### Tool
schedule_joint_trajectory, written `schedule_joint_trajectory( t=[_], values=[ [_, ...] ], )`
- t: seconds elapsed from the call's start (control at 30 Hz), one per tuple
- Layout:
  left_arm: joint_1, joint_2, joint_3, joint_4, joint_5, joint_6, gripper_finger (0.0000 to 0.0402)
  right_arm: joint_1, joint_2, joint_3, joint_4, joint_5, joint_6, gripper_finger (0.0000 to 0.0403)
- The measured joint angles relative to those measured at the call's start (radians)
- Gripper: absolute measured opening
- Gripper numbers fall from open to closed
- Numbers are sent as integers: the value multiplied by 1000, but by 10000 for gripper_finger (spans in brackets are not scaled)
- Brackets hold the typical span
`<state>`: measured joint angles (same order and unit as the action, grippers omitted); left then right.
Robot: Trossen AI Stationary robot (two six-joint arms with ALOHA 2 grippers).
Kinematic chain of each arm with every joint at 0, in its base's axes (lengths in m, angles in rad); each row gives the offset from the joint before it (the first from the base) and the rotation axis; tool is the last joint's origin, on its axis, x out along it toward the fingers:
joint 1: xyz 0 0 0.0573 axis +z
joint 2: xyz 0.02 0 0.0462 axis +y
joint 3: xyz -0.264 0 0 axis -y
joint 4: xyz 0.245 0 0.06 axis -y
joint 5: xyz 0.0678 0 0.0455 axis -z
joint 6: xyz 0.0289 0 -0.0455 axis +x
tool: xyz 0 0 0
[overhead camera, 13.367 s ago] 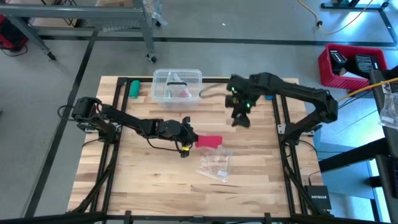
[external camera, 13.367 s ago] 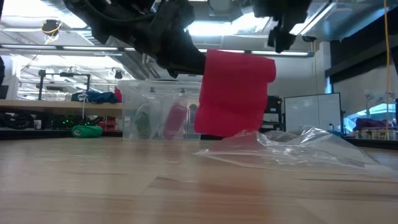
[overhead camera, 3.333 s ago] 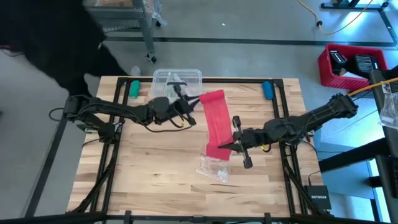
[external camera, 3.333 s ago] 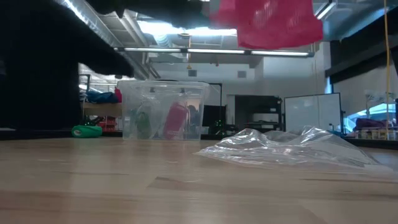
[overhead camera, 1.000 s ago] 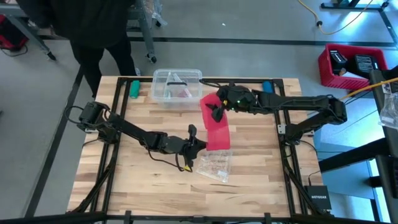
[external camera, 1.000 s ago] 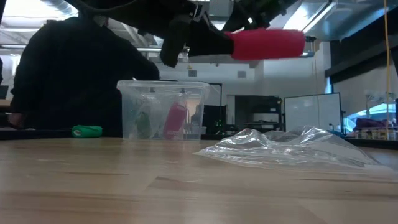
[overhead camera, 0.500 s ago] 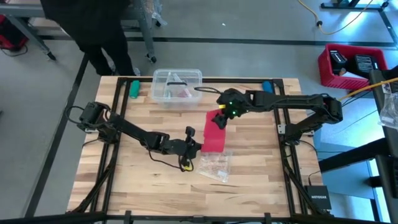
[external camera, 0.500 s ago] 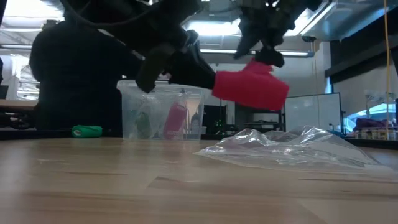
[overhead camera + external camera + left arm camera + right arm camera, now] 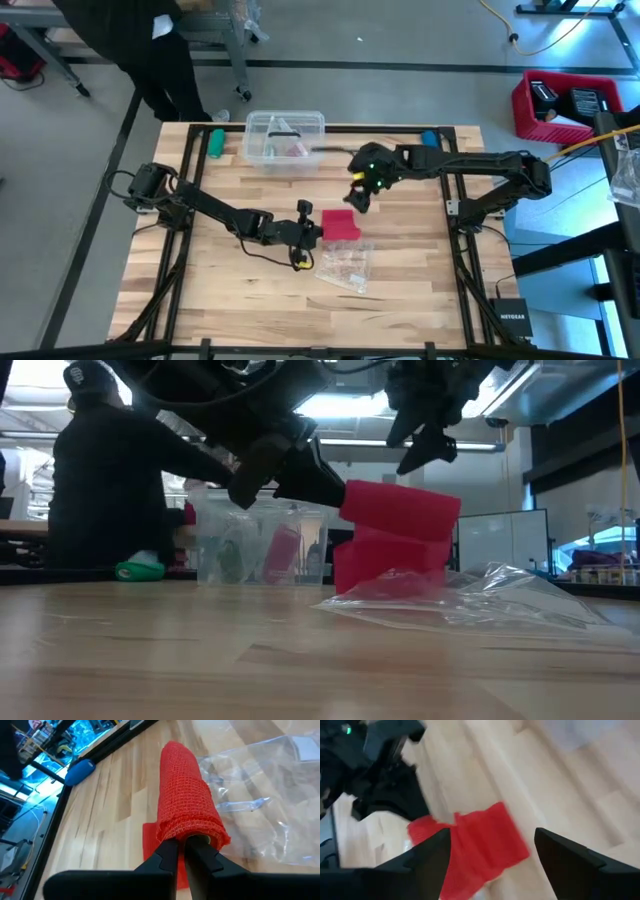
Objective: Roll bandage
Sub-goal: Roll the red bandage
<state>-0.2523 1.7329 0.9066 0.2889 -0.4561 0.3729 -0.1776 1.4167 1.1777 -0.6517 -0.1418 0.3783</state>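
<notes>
One red bandage (image 9: 339, 224), partly rolled, near middle of tabletop (image 9: 230, 290). Roll's long side runs straight out from left gripper (image 9: 318, 232), toward right arm's side. Loose end hangs down to wood, just beside one crumpled clear wrapper (image 9: 345, 265). Left arm reaches low across tabletop; gripper pinched tight on end of roll. Right arm stretched in from its side; right gripper (image 9: 357, 197) up above bandage, fingers wide apart, holding nothing. One clear box (image 9: 284, 139) at far edge.

Bystanders on the counter (image 9: 200, 300)
Box (image 9: 284, 138) at the far edge, wrapper (image 9: 345, 265) just beside the left fingers (image 9: 192, 852), green roll (image 9: 215, 142), blue roll (image 9: 430, 141), person (image 9: 140, 45) behind.
</notes>
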Motion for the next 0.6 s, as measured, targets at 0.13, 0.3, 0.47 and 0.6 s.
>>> schedule_joint_trajectory(
  t=[0.13, 0.3, 0.47, 0.6],
  values=[
    [0, -17, 0, 11, 0, -22, 13, 1, -64, 9, -49, 72, -77, 289],
    [23, -106, 0, 68, -4, 10, 13, 1, -197, -28, -51, 152, -203, 289],
    [67, -236, 1, 69, -5, 36, 13, 1, -308, -130, 5, 200, -275, 289],
    [111, -326, 2, 69, -6, 53, 13, 1, -407, -263, 169, 216, -301, 289]
  ],
)
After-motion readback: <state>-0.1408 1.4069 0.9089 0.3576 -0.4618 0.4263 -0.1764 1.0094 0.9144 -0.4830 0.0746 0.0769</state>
